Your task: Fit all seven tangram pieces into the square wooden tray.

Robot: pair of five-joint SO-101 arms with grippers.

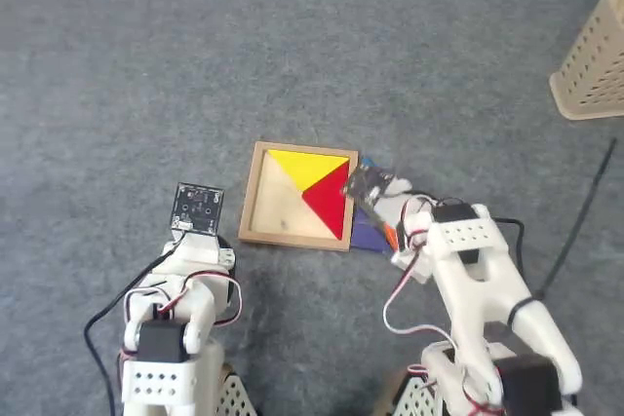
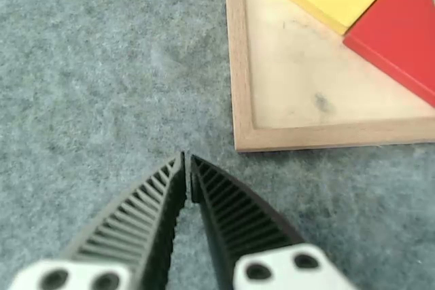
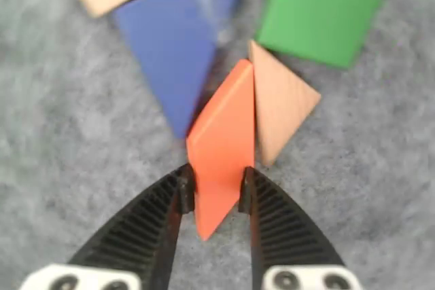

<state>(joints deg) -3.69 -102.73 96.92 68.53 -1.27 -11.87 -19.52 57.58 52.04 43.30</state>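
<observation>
Beside tray [image 1: 250,207] right edge: right gripper [image 3: 216,183] clamped on orange piece [image 3: 221,134], between blue triangle [image 3: 173,39] and tan triangle [image 3: 282,100]. Lift straight up, clear neighbours, lay flat on bare tray floor. Bite possibly shallow. Left gripper [image 2: 187,164] fingers together, empty, over carpet [image 2: 102,66] near tray corner.

L grip [image 2: 187,159] closed, low | R grip [image 3: 216,176] pinching orange pc [image 3: 221,120]

Soft, even light across the grey surface [image 1: 146,75].
Bright overall; shadows are pale and thin (a dim line along the wooden tray [image 2: 238,66] at its outer rim).
</observation>
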